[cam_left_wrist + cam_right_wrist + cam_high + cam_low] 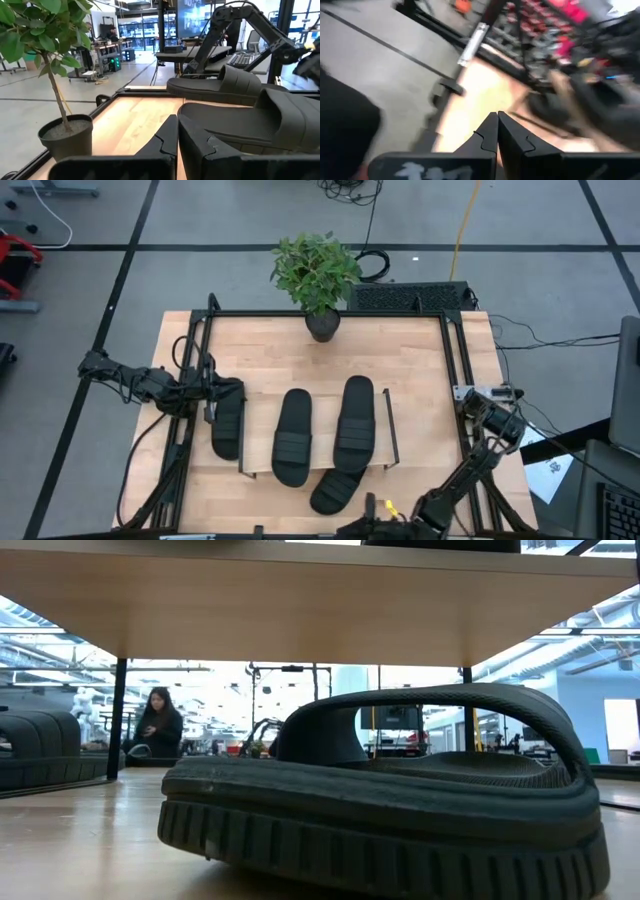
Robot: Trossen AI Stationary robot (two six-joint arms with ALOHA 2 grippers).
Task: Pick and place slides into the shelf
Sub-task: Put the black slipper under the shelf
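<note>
Two black slides (292,435) (355,423) lie sole-down on the shelf's wood board (322,415). A third slide (338,490) (380,810) rests on the table at the shelf's near edge, partly under the board (300,600). The fourth slide (228,425) (250,130) lies on the table just left of the shelf's left wire frame. My left gripper (213,402) (177,125) is shut and sits high at that slide's left side. My right gripper (470,395) (497,125) is shut and moves over the table's near edge. My left gripper is high above the table beside the fourth slide's left rim (200,120), its shut fingers pointing toward the table's right side across the slide. I cannot tell whether the finger touches the rim. The slide lies flat on the table.
A potted plant (318,275) (65,135) stands at the table's far edge, behind the shelf. A black frame (450,360) runs along the table's sides. Bare wood shows right of the shelf. A person (160,725) is in the room beyond.
</note>
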